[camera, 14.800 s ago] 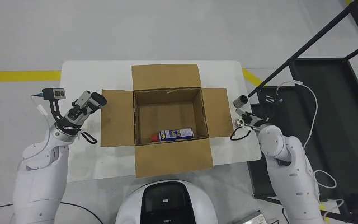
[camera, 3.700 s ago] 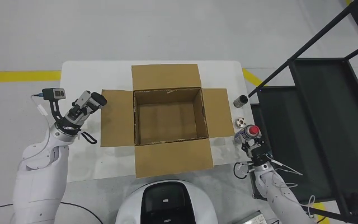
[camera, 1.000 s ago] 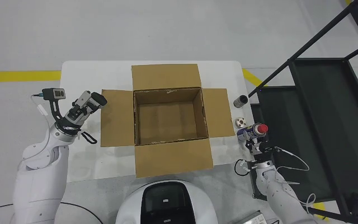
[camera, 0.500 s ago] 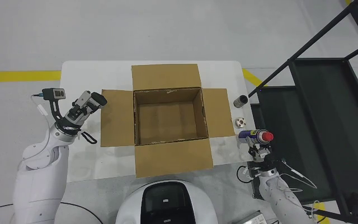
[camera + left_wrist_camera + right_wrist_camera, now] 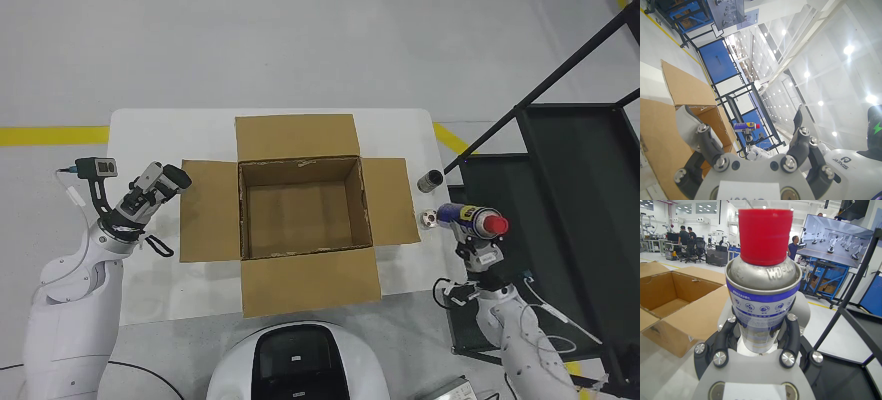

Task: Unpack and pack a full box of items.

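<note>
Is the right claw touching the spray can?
Touching. The right wrist view shows the right claw gripping the spray can, fingers against both sides.

Red cap, silver shoulder, blue label with yellow patch on spray can (image 5: 472, 217). Plain brown cardboard box (image 5: 296, 134). White tabletop (image 5: 160, 135). Pale grey floor (image 5: 300, 50), yellow stripe (image 5: 50, 134) across it. Black rack (image 5: 580, 150). Dark grey cylinder (image 5: 431, 180).

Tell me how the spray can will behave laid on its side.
The spray can is a smooth round metal cylinder, so laid flat it would probably roll. Its body looks rigid, so the right end effector, shut around its lower part, likely won't dent it. The glossy label may slip in a loose grip.
</note>
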Available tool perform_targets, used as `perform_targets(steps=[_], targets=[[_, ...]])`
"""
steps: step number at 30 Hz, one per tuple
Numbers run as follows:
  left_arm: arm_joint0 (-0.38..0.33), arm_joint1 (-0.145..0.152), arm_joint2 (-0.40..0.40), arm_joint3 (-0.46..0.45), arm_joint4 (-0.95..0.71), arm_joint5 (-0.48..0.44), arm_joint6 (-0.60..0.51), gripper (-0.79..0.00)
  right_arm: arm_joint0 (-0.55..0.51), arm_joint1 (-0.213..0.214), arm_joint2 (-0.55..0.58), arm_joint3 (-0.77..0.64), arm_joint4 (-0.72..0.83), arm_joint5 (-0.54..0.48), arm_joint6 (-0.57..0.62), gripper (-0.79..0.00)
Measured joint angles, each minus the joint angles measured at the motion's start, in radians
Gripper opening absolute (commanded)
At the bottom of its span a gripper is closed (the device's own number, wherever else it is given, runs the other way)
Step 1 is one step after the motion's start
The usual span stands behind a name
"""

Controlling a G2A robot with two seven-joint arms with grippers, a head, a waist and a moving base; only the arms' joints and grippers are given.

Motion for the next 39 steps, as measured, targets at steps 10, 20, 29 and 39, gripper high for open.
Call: perform_targets(steps=[10,20,29,39], targets=[[0.000,0.000,0.000,0.000,0.000,0.000,0.000,0.000,0.019,-0.012,-0.060,-0.232,-0.095,0.118,0.287,-0.785],[0.000,0.000,0.000,0.000,0.000,0.000,0.000,0.000,0.062,-0.016,-0.106,-0.335,-0.204,0.136,0.480,-0.785],[0.000,0.000,0.000,0.000,0.000,0.000,0.000,0.000,0.060,-0.016,-0.105,-0.347,-0.213,0.137,0.493,-0.785],[0.000,0.000,0.000,0.000,0.000,0.000,0.000,0.000,0.060,-0.016,-0.105,-0.347,-0.213,0.137,0.493,-0.785]])
